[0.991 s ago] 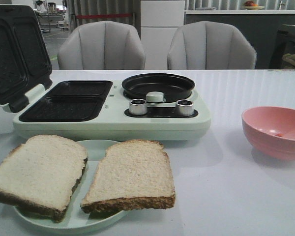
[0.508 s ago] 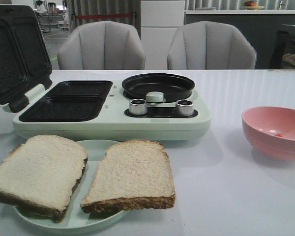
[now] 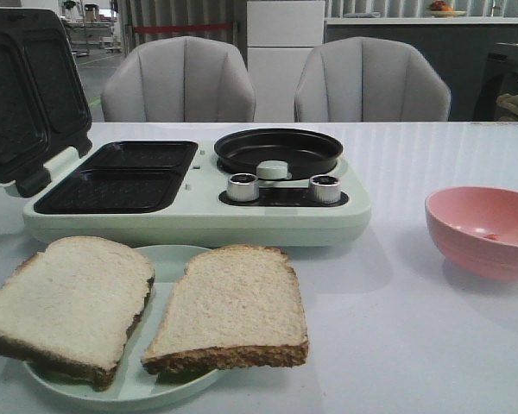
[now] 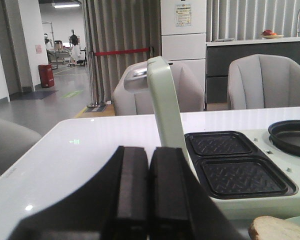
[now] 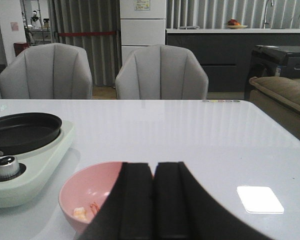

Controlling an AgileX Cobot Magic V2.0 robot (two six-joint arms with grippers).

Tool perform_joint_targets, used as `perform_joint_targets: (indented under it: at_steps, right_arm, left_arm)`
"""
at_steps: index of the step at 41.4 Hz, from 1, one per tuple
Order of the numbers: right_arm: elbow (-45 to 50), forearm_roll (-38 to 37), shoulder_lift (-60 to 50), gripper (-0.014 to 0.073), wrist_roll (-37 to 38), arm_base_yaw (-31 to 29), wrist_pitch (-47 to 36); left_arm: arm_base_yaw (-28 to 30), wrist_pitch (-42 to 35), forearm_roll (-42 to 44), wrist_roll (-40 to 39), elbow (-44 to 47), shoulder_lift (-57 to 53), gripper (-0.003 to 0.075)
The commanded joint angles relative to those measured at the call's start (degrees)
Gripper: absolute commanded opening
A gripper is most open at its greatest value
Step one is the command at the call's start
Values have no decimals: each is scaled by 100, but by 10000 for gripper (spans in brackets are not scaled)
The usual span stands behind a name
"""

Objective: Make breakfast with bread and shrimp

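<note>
— Bread first: where are the two square beige slices of bread with brown crusts?

— Side by side on the pale green round plate at the near left of the white table. The left slice is cut off by the picture's edge, and only one corner shows in the left wrist view.

— And the small pinkish-orange and whitish shrimp?

— Inside the pink round bowl at the right. The right gripper hides part of the bowl, so I cannot count the pieces; from the front only a small orange speck shows.

— How do the grippers stand?

— Left gripper and right gripper both have their black fingers pressed together, holding nothing. Neither appears in the front view.

— Any writing?

— The pale green breakfast maker, lid raised, shows no readable brand. A sheet on the far white cabinet is too small to read.
</note>
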Motion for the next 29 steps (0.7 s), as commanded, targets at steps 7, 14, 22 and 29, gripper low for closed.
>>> perform_joint_targets:
  at_steps: [7, 14, 22, 29]
  right_arm:
    - [-1541, -378, 98, 36, -53, -7, 1121]
    - [-2681, -461, 793, 36, -57, -7, 1995]
    - [-3624, -456, 1705, 36, -57, -7, 2368]
    - [-3967, -449, 2439, 36, -57, -7, 2720]
  left_arm:
    - [-40, -5, -131, -35, -903, -85, 101]
    - [-40, 1229, -131, -35, -2089, 322, 101]
    - [-40, 2250, -192, -35, -3313, 1173, 101]
    - [-40, 2851, -572, -35, -3944, 1969, 101]
